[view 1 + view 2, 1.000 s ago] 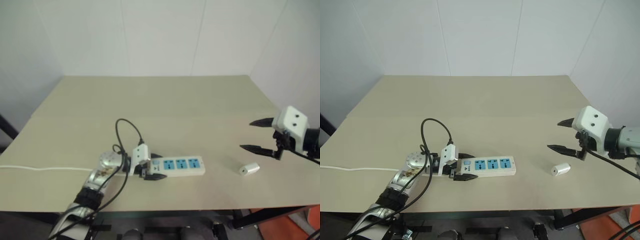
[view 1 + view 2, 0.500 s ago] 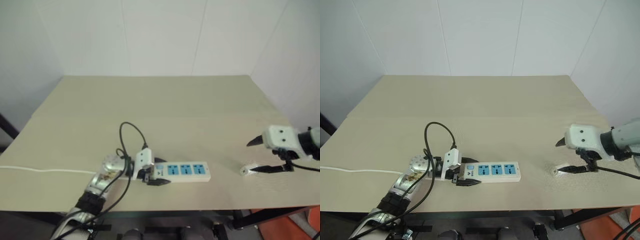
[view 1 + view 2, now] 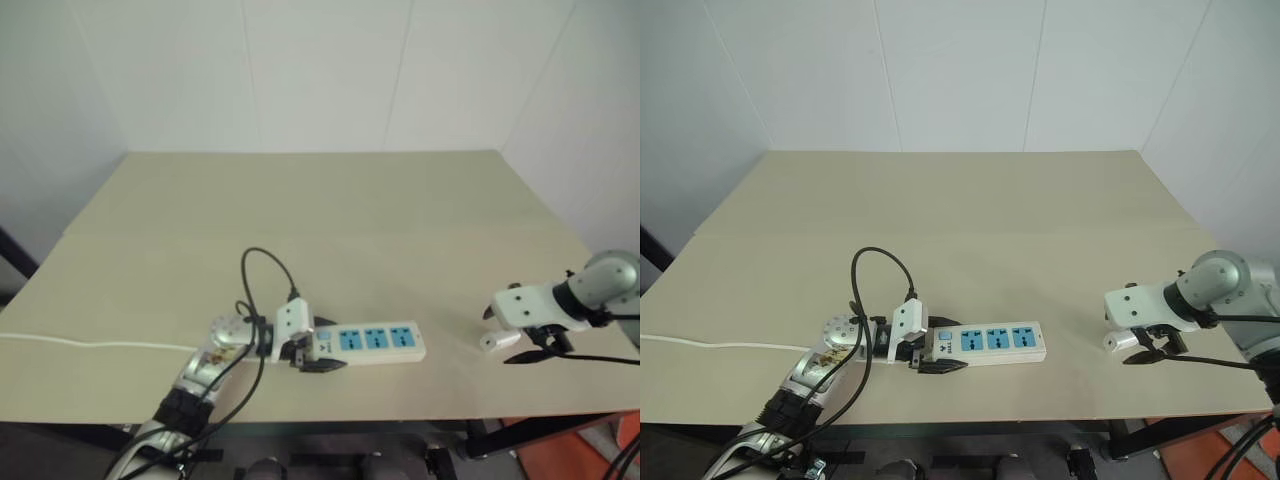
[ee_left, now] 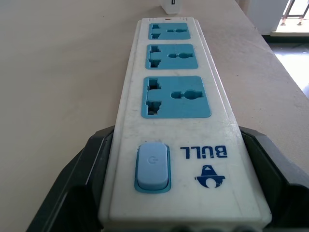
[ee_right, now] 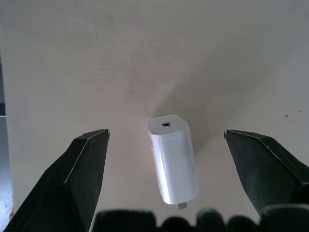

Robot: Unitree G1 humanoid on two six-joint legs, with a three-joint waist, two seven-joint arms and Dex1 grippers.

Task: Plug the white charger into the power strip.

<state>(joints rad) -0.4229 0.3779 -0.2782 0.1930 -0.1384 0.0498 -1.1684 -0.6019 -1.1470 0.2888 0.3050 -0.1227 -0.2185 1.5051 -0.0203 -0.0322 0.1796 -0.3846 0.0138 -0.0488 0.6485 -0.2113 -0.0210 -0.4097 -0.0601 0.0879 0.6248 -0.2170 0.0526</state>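
The left tool (image 3: 925,352) is clamped on the switch end of the power strip (image 3: 990,342). Well right of the strip, the right tool (image 5: 166,169), spread wide, straddles the charger (image 5: 172,165) lying on the counter (image 3: 970,230); its prongs are mostly hidden.

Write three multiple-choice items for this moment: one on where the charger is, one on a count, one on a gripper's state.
1. Where is the white charger?
A. Plugged into the strip
B. Lying on the table between the open right gripper's fingers
C. Held in the left gripper

2. How many blue socket faces does the power strip have?
A. Two
B. Three
C. Five

3. What is the left gripper doing?
A. Shut on the strip's switch end
B. Open above the table
C. Holding the charger

Answers: 1 B, the right wrist view shows it lying apart from both fingers of the right gripper. 2 B, three show in the left wrist view. 3 A, its fingers flank the switch end.
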